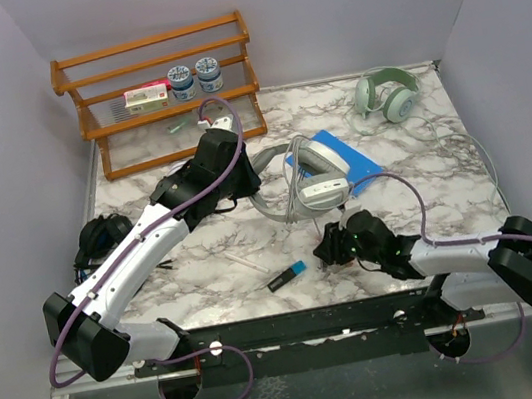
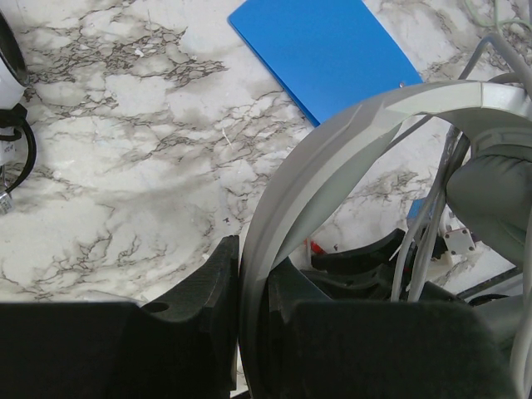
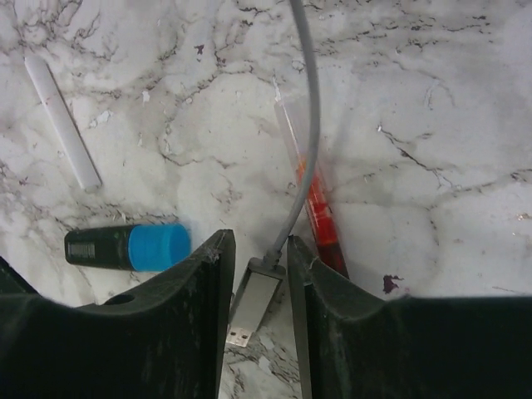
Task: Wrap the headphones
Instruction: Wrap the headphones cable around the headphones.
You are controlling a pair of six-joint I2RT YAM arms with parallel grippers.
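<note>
The left tool [image 2: 253,258] is pressed together on the curved headband [image 2: 332,158] of the pale grey over-ear headphones [image 1: 316,179], which sit near the middle of the marble-patterned desk [image 1: 205,260], partly over a flat blue rectangular board [image 1: 356,160]. Their thin grey cable [image 3: 309,125] runs down to a silver USB plug [image 3: 253,299] that lies tilted between the fingers of the right tool [image 3: 258,249]. The fingers stand close on either side of the plug, but I cannot tell whether they pinch it or merely flank it. Just beside that tool lie a black marker with a blue cap [image 3: 129,247], a clear pen with a red-orange core [image 3: 320,208] and a thin white stick [image 3: 62,120]. A pair of pale green-and-white headphones [image 1: 386,94] rests in the far right corner with its cable loose around it, and a pair of black headphones [image 1: 100,236] lies at the left edge beside the left arm. A wooden slatted rack [image 1: 154,70] stands at the back.
</note>
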